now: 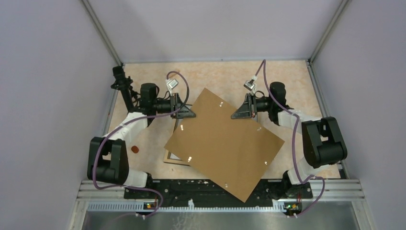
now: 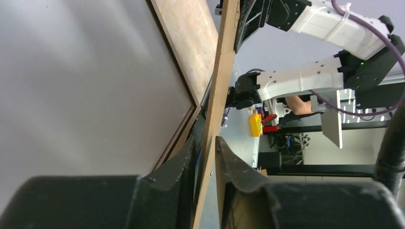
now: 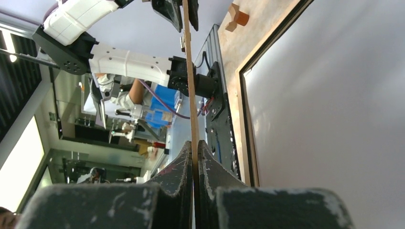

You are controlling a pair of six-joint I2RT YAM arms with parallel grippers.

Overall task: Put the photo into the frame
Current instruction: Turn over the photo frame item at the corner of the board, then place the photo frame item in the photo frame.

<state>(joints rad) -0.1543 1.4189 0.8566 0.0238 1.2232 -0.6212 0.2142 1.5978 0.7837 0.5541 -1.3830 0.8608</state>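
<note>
A plain brown backing board (image 1: 222, 141) hangs tilted above the table between both arms. My right gripper (image 1: 238, 114) is shut on its far right edge; the right wrist view shows the board (image 3: 191, 86) edge-on, pinched between the fingers. My left gripper (image 1: 187, 113) is at the far left edge. There the board (image 2: 217, 95) passes between the jaws, lying against one finger with a narrow gap to the other. The frame (image 1: 173, 158) lies on the table under the board, with one pale corner showing. Its rails also show in the left wrist view (image 2: 184, 121) and the right wrist view (image 3: 242, 119). The landscape print is not visible.
A small reddish-brown piece (image 1: 135, 149) lies on the table by the left arm and also shows in the right wrist view (image 3: 236, 16). The board's near corner overhangs the black base rail (image 1: 191, 187). Grey walls close in the table on three sides.
</note>
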